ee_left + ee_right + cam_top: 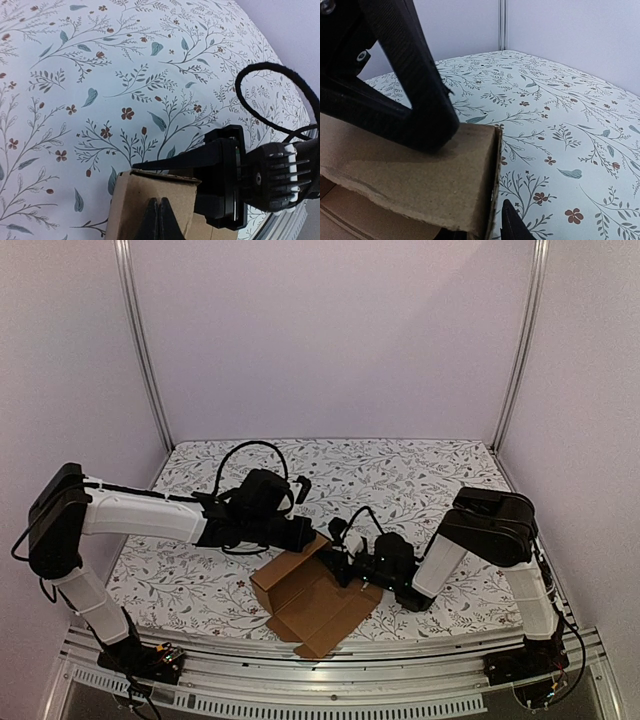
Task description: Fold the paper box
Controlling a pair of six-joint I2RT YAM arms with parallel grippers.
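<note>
The paper box [315, 605], plain brown cardboard, lies partly folded near the table's front edge with one wall [410, 180] standing. My left gripper [160, 215] is shut, and its closed tips press against that wall [135, 200]. From the right wrist view, the left gripper's black fingers [410, 90] rest on the wall's top. My right gripper [475, 222] straddles the wall's end edge. One of its fingers [512, 222] stands a little clear outside the wall, the other is mostly hidden behind the cardboard. Both grippers [318, 538] [345, 558] meet at the box's far corner.
The table wears a white cloth with a leaf and flower print [400, 480]. Pale walls and two metal posts [145, 350] close in the back. A black cable loops over the left wrist [245, 450]. A metal rail [330, 655] runs along the front edge.
</note>
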